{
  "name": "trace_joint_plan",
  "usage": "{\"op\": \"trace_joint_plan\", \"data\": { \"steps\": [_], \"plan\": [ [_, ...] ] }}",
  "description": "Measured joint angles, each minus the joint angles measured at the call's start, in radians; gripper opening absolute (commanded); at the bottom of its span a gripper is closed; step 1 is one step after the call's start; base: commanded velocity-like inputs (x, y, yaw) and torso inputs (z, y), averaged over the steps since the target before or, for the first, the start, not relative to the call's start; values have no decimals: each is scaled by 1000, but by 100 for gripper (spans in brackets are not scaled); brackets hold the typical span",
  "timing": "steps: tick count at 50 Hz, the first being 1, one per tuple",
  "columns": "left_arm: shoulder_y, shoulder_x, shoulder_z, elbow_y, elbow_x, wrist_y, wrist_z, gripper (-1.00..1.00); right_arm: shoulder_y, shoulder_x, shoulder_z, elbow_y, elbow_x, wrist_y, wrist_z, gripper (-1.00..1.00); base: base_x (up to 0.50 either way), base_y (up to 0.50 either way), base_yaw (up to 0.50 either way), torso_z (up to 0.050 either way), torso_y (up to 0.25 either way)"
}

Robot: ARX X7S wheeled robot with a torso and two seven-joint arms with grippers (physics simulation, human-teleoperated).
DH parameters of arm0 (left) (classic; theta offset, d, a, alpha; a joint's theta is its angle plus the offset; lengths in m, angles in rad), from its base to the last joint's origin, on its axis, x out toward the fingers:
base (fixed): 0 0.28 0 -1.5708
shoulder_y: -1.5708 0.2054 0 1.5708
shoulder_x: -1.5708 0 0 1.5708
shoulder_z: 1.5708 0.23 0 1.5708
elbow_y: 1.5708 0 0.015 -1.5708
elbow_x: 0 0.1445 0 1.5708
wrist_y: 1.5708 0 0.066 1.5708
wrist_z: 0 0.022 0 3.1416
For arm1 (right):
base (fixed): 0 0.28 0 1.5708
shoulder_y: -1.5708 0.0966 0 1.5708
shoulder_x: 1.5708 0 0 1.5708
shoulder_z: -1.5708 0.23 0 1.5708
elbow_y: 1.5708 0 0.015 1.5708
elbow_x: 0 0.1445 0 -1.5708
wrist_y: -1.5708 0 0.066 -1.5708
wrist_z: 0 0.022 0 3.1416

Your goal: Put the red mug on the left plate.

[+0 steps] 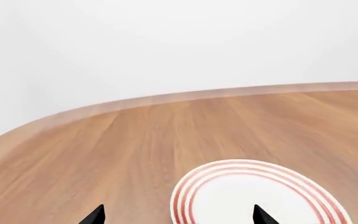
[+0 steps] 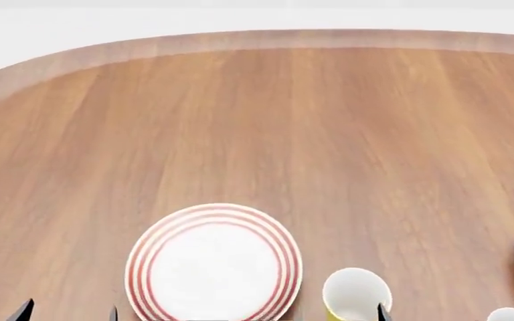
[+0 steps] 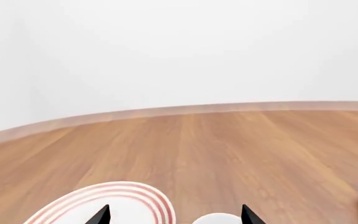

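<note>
Barely begun: round white red-ringed left plate bare, red mug nowhere visible.
Beside the plate, yellow mug; both grippers' fingertips spread, holding nothing.

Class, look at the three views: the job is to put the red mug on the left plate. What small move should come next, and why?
Probably tilt the head view down or back off a little to find the red mug, which appears in no view. The left plate lies bare, a yellow mug stands beside it, and both grippers show spread fingertips holding nothing.
</note>
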Motion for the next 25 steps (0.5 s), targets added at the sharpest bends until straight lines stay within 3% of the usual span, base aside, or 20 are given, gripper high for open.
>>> {"op": "trace_joint_plan", "data": {
  "steps": [3, 10, 25],
  "plan": [
    [-1, -2, 3, -1, -2, 0, -2, 100, 1, 3, -4, 1, 2, 0, 2, 100, 438, 74, 0, 0, 0],
    [-4, -7, 9, -5, -7, 1, -7, 100, 7, 3, 2, -11, 49, 34, 7, 100, 0, 0, 0, 0, 0],
    [-4, -17, 22, -10, -15, 6, -19, 100, 44, -74, 83, -113, 127, 259, 299, 100, 0, 0, 0, 0, 0]
  ]
}}
